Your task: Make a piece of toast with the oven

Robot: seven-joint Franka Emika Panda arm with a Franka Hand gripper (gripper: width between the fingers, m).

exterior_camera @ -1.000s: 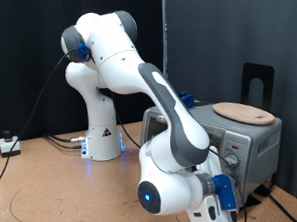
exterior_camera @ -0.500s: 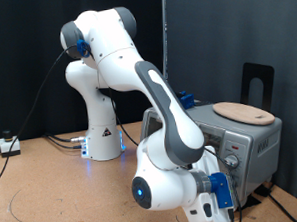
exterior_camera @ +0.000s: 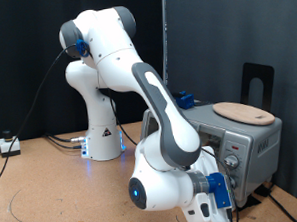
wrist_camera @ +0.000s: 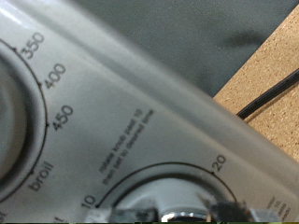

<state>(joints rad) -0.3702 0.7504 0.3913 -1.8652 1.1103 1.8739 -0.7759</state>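
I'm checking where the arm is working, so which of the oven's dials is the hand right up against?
The hand is at the timer dial, ringed by minute marks 10 and 20, on the oven. The temperature dial, marked 350, 400, 450 and broil, sits off to the side.

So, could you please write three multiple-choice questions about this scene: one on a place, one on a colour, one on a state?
1. Where does the round wooden board lie?
A. on top of the oven
B. on the floor
C. inside the oven

2. What colour is the robot arm?
A. red
B. white
C. green

3. What is the tool doing?
A. carrying a slice of bread
B. resting on the board
C. sitting at the oven's knob panel

Answers:
1. A, since the exterior view shows the board flat on the oven's roof.
2. B, since its shell is white with blue parts.
3. C, since the wrist view shows dial numbers and a knob right in front of it.
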